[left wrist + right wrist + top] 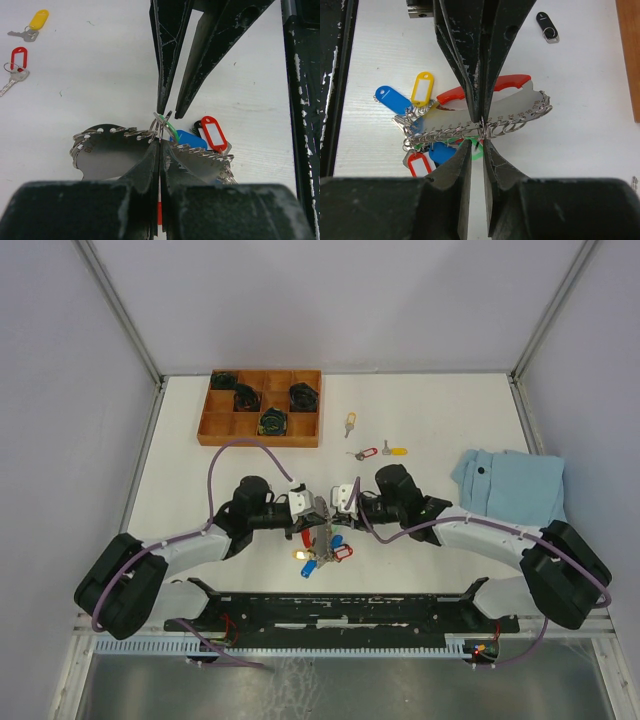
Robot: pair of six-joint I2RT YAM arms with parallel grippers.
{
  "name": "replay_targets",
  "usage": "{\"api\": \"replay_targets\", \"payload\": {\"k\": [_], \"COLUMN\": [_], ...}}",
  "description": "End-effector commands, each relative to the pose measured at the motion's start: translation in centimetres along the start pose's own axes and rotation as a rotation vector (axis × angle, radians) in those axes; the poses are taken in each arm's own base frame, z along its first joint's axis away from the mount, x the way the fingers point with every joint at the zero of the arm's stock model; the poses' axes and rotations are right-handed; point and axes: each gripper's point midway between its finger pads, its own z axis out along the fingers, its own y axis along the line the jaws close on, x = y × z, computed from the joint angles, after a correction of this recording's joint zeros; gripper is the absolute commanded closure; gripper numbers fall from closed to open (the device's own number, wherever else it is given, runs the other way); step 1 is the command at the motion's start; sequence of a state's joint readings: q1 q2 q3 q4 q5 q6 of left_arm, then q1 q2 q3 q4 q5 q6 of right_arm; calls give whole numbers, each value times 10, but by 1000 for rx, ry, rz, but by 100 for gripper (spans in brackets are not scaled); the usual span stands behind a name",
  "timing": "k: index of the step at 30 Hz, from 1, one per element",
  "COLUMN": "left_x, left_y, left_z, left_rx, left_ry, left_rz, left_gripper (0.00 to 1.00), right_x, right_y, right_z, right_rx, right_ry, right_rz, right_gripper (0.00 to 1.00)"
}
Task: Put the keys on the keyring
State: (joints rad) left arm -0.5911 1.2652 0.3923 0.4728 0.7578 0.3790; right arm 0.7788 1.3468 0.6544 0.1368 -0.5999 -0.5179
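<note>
The keyring, a grey metal band with a red strap and blue, red and yellow tags, is held just above the table between both arms. My left gripper is shut on a small wire ring at the band's edge; its fingers come down from above in the right wrist view. My right gripper faces it with a narrow gap between its jaws and nothing gripped; a green tag hangs just beyond them. Three loose keys lie further back: a yellow-tagged one, a red-tagged one and another yellow-tagged one.
A wooden compartment tray with dark coiled items stands at the back left. A folded blue cloth lies at the right. A small black fob lies on the table near the keyring. A black rail runs along the near edge.
</note>
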Motion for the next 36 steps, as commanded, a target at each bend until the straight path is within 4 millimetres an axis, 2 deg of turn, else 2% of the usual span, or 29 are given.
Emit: {"api": "replay_targets", "payload": {"k": [1, 26, 34, 36], "left_x": [-23, -26, -26, -25], "left_y": [8, 8, 7, 7], "left_z": [-1, -2, -1, -1], "left_rx": [-27, -27, -20, -18], "left_ry": [-67, -79, -79, -75], "left_rz": [68, 69, 66, 63], "left_gripper": [97, 97, 97, 97], "right_x": [-15, -6, -12, -15], "right_y": [-10, -5, -6, -8], "right_z": [-7, -1, 1, 2], "right_rx": [53, 22, 19, 21], "right_ry": [-22, -18, -37, -47], "right_rz": [-15, 47, 51, 51], "right_gripper": [77, 84, 99, 99]}}
